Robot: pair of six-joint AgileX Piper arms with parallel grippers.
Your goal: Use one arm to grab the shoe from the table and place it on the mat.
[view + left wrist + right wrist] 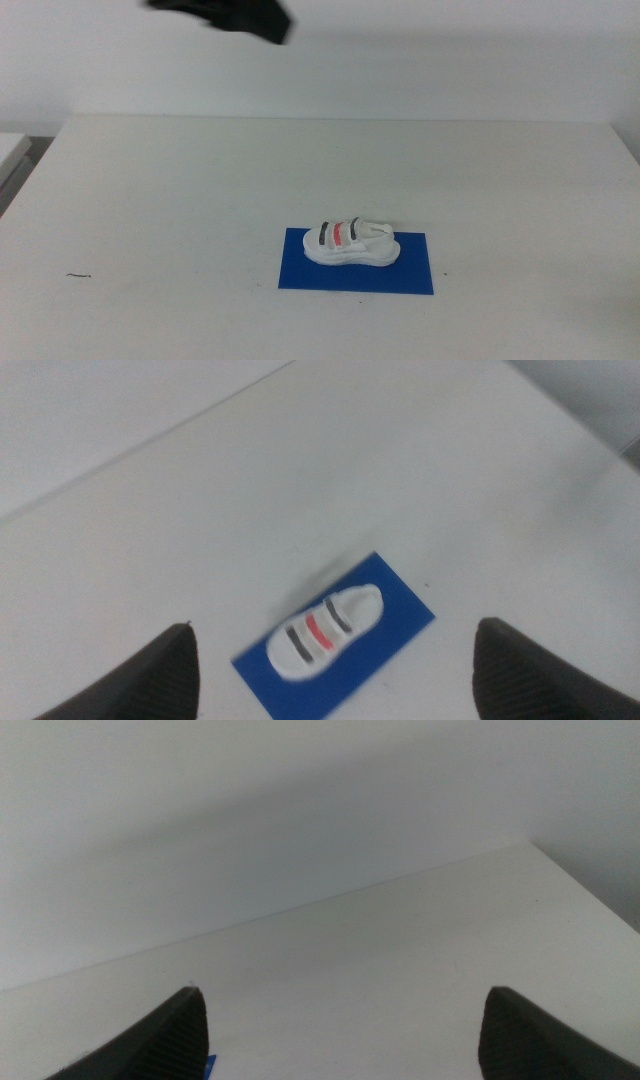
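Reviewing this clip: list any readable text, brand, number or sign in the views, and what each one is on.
None: no readable text, brand, number or sign shows in any view.
Shoe: only dark and red straps, no lettering visible.
Mat: plain blue, unmarked.
Table: plain white; a small dark mark near its left front is too small to read as anything.
Left gripper, right gripper: plain dark jaws, spread wide.

bright, even, soft light throughout; the white worktop (200,200) looks washed out, with no glare. a dark arm (225,17) high above is smeared by blur. well below the left tool (330,660), the shoe (325,630) is slightly soft, casting a faint shadow on the mat (400,625).
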